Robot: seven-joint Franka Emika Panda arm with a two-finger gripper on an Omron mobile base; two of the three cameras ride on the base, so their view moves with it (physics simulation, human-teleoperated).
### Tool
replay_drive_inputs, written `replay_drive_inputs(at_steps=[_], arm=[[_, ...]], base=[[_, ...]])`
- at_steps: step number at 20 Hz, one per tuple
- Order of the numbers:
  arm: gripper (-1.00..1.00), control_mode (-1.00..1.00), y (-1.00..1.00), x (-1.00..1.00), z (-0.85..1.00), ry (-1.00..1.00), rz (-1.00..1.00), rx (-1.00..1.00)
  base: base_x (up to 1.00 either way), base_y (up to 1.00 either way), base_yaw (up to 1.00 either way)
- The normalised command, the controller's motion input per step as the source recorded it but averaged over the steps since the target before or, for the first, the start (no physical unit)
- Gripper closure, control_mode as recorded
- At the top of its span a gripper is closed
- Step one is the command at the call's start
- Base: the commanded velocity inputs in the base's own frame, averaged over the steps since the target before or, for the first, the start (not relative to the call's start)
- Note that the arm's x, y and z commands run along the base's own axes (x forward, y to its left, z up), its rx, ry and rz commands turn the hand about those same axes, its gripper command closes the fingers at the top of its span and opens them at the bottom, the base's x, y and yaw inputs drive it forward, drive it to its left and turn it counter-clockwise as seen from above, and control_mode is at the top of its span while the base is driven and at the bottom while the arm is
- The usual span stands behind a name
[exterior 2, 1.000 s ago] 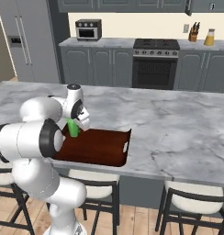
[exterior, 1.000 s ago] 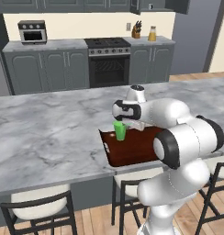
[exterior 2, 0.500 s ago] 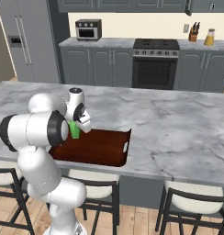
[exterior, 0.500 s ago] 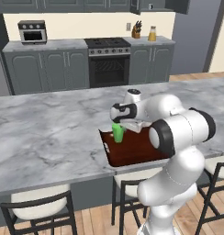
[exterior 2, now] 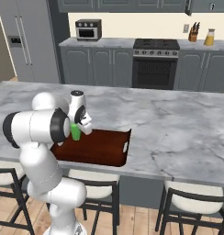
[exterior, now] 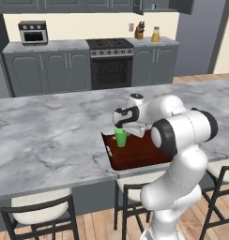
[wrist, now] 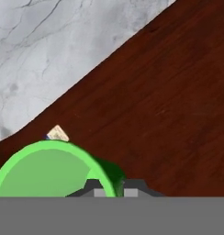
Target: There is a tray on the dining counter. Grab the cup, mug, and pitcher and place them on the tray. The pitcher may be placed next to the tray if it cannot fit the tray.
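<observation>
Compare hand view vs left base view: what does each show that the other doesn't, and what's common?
Hand view: the green cup's open mouth from above, with the gripper pinched shut on its rim, one fingertip inside and one outside.

Left base view: the whole dining counter, the arm, the stools below, and the back wall with stove, toaster oven, knife block and an orange-filled pitcher.

Both: the cup standing upright on the dark wooden tray, with veined marble beside the tray.
</observation>
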Motion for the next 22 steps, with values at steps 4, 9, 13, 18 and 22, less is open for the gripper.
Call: replay_drive_inputs(at_steps=[4,9,13,18,22], arm=[[1.00,-1.00,0.00,0.00,-0.03,0.00,0.00,0.00],[1.00,-1.00,0.00,0.00,0.00,0.00,0.00,0.00],[-1.00,-1.00,0.00,0.00,0.00,0.00,0.00,0.00],[-1.00,-1.00,0.00,0.00,0.00,0.00,0.00,0.00],[-1.00,-1.00,0.00,0.00,0.01,0.00,0.00,0.00]], base=[[0.00,0.00,0.00],[0.00,0.00,0.00],[0.00,0.00,0.00],[0.00,0.00,0.00],[0.00,0.00,0.00]])
